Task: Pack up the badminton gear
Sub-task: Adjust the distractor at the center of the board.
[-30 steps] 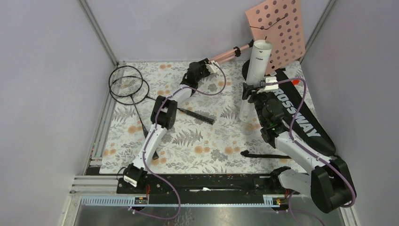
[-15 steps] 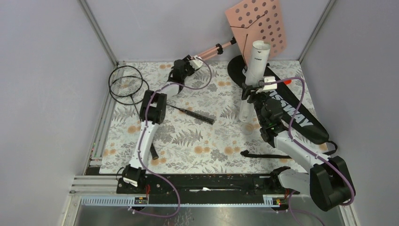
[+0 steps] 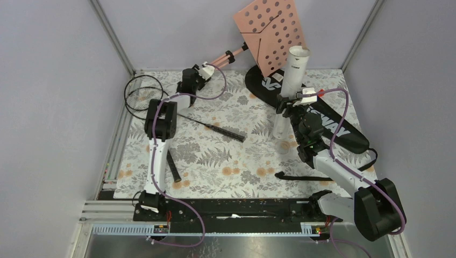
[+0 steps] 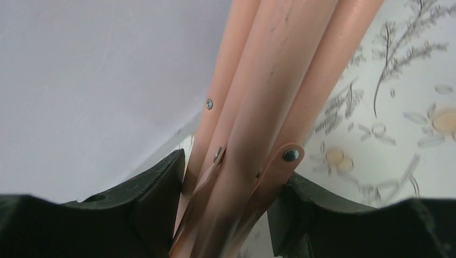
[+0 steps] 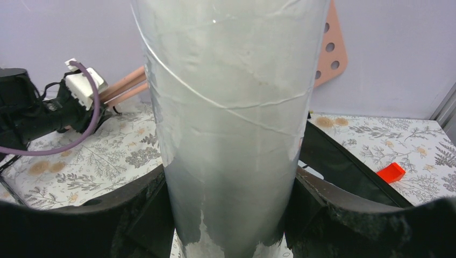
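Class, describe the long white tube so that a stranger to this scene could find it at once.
Start at the flowered table cover, then find the black racket bag lying across its far right part. Beside it, the white tube stands nearly upright in the right pincer. Unlike the flat pink perforated stand behind it, it is round, white and open-topped.

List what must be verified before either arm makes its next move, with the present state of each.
1. Right gripper closed on the white tube: ok.
2. Tube roughly upright: ok.
3. Left gripper closed on the pink music stand, at its legs: ok.
4. Stand clear of the black bag: not ok; in the top view it tilts over the bag's far end.
5. Rackets packed: not ok; both lie outside the bag, at the left.
6. Bag open to receive gear: cannot tell.
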`<state>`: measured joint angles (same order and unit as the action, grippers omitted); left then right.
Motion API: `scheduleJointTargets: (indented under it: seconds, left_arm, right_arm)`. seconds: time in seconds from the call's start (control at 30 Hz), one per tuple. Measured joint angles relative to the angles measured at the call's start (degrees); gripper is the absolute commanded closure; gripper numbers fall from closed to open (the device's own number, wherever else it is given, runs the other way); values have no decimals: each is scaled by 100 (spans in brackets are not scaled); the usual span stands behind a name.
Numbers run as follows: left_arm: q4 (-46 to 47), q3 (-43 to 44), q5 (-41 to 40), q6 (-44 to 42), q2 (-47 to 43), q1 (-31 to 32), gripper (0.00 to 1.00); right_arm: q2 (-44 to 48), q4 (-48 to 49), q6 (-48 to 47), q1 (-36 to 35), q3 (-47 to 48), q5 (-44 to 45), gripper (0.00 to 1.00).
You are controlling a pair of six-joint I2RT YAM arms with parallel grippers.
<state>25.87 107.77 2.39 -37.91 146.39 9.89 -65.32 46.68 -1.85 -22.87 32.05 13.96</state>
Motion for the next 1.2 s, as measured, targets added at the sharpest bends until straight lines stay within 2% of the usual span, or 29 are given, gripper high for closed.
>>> scheduleJointTargets:
  seconds: [0.27, 0.4, 0.57, 0.87, 0.97, 1.07, 1.2]
  left_arm:
    - [166, -2317, 107, 144, -1714, -153, 83]
    - [-35, -2833, 221, 334, -2286, -42, 83]
    - [-308, -2852, -551, 634, -2420, 732, 83]
    - [-1346, -2116, -2109, 2269, -2420, 3182, 83]
    - [-1770, -1657, -2387, 2809, -2352, 3790, 83]
    - [-1862, -1469, -2435, 3309, -2321, 4006, 80]
    - [-1961, -1482, -2352, 3744, -2269, 3943, 73]
  right_arm:
    - [2, 42, 48, 0, 0, -11, 48]
    - [66, 46, 85, 0, -2, -15, 49]
    - [363, 50, 199, 0, -33, -17, 49]
    - [997, 9, 474, 0, -142, -103, 49]
    - [1266, -17, 485, 2, -227, -92, 49]
    - [1478, -55, 490, 57, -245, -4, 49]
    - [1561, -72, 485, 52, -258, 0, 48]
